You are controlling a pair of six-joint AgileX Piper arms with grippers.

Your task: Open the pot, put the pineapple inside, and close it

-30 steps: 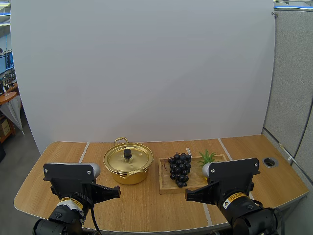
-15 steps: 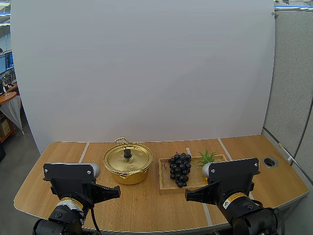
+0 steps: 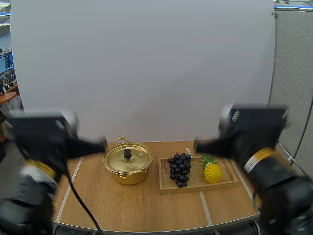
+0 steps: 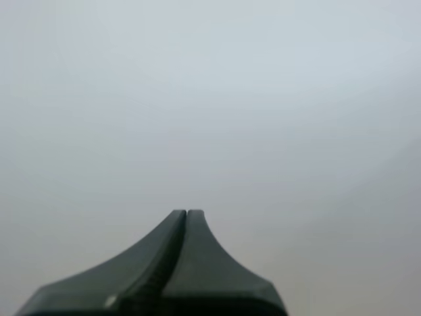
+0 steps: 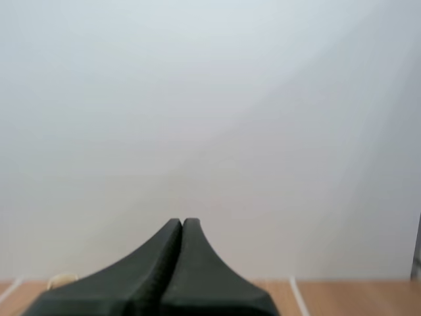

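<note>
- One table (image 3: 127, 205) carries the whole set with the pot left of the middle. By the look of it, step one, opening the pot, is not yet begun.
- Left gripper (image 4: 187, 214) hangs high on the pot's left, its fingers pressed together into one dark wedge and holding nothing. Right gripper (image 5: 182, 222) hangs high on the pot's right, likewise closed and empty.
- Wooden tray (image 3: 195, 183) sits just right of the pot, near it but apart.
- Pot (image 3: 128, 177), gold, stands upright with its lid (image 3: 120, 160) seated square on top.
- Grapes (image 3: 180, 169) take the tray end nearer the pot.
- Pineapple (image 3: 212, 173) is on the tray end farther from the pot, past the grapes. Its long axis runs base to leafy crown, and the crown points toward the back, the side where the pot's far handle (image 3: 121, 141) sits, leaning a touch toward the pot. Whether it is standing or lying back, I cannot tell from this angle.
- Knob (image 3: 127, 153), black, sits dead centre on the lid. The next move, I'd judge, calls for a gripper to open its fingers, drop straight over the knob, pinch it and lift the lid clear to the pot's left. The other gripper can then take the pineapple across its body.
</note>
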